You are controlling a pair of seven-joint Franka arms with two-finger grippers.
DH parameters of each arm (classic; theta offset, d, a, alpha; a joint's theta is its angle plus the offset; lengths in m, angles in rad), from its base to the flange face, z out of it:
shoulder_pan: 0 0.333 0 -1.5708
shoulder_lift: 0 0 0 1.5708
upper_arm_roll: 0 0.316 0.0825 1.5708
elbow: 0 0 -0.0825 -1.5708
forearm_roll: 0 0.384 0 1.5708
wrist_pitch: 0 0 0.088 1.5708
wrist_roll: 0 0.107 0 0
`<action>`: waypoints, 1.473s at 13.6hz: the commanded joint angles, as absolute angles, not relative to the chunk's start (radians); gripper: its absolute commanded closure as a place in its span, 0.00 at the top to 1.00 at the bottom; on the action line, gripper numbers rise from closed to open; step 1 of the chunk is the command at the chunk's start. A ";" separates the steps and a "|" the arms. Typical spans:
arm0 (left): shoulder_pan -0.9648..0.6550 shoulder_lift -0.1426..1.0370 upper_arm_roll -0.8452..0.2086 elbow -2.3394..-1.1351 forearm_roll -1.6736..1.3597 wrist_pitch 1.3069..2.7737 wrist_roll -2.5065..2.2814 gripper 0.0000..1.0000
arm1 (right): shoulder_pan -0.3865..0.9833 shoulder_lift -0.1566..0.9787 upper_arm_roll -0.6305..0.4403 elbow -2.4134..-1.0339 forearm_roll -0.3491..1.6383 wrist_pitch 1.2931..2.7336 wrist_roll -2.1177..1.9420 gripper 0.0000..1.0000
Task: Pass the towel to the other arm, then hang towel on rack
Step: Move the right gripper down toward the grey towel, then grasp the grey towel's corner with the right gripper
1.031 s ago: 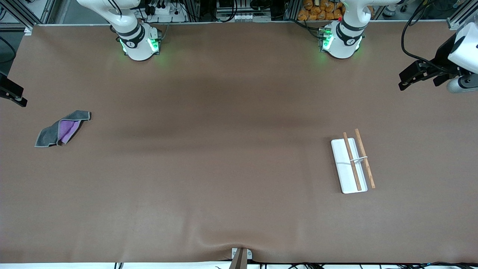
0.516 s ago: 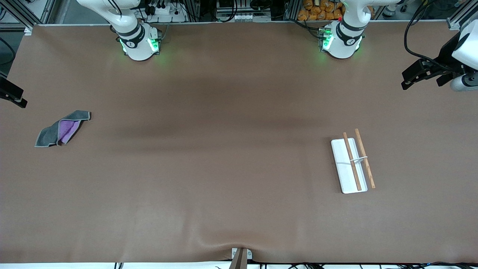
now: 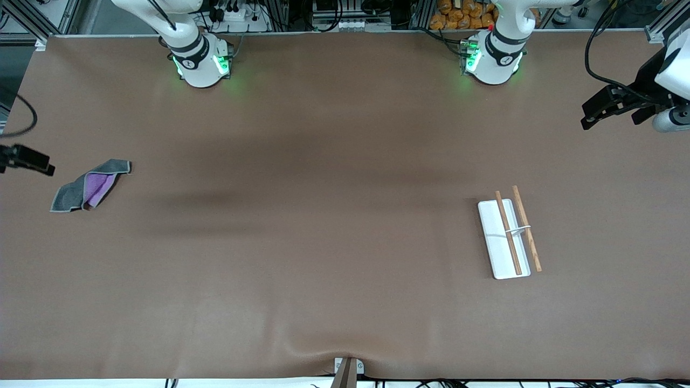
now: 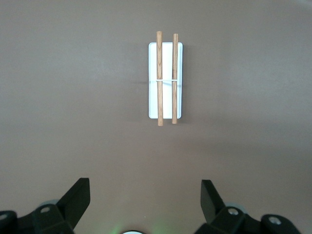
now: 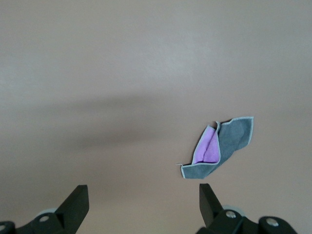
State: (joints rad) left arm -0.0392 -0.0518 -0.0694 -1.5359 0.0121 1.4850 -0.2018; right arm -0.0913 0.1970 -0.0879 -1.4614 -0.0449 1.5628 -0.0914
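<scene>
The towel [image 3: 89,189] lies crumpled on the table at the right arm's end, dark grey with its purple side folded up. In the right wrist view the towel [image 5: 222,145] lies just off one fingertip. My right gripper [image 3: 27,159] hangs open and empty over the table edge beside the towel, its jaws [image 5: 142,202] wide apart. The rack [image 3: 516,229], two wooden rods over a white base tray [image 3: 493,237], stands toward the left arm's end. The other arm, my left one [image 3: 674,64], holds its gripper [image 3: 612,113] open and empty over that end, looking down at the rack [image 4: 165,78].
Brown cloth covers the whole table [image 3: 334,215]. Both arm bases [image 3: 200,62] [image 3: 493,59] stand along the edge farthest from the front camera. A small metal clamp [image 3: 347,369] sits at the nearest edge.
My right gripper has moved in over the table edge and closer to the towel. The left gripper has drifted slightly toward the table's end. Towel and rack have not moved.
</scene>
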 commanded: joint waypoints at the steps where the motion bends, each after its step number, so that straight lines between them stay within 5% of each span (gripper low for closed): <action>1: -0.035 -0.058 -0.067 -1.522 0.009 1.477 -0.186 1.00 | -0.141 0.242 -0.078 -1.450 -0.046 1.539 -0.092 1.00; 8: -0.035 -0.061 -0.067 -1.517 0.008 1.477 -0.184 1.00 | -0.321 0.354 -0.078 -1.586 -0.095 1.572 -0.081 1.00; 18: -0.038 -0.051 -0.071 -1.517 0.005 1.483 -0.186 1.00 | -0.442 0.415 -0.078 -1.862 -0.104 1.963 -0.135 1.00; 20: -0.040 -0.049 -0.071 -1.517 0.009 1.491 -0.186 1.00 | -0.459 0.455 -0.078 -1.864 -0.103 2.017 -0.138 0.91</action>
State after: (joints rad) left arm -0.0392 -0.0504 -0.0711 -1.5240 0.0120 1.4863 -0.2017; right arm -0.4268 0.4212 -0.0954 -1.8641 -0.0964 1.9764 -0.1207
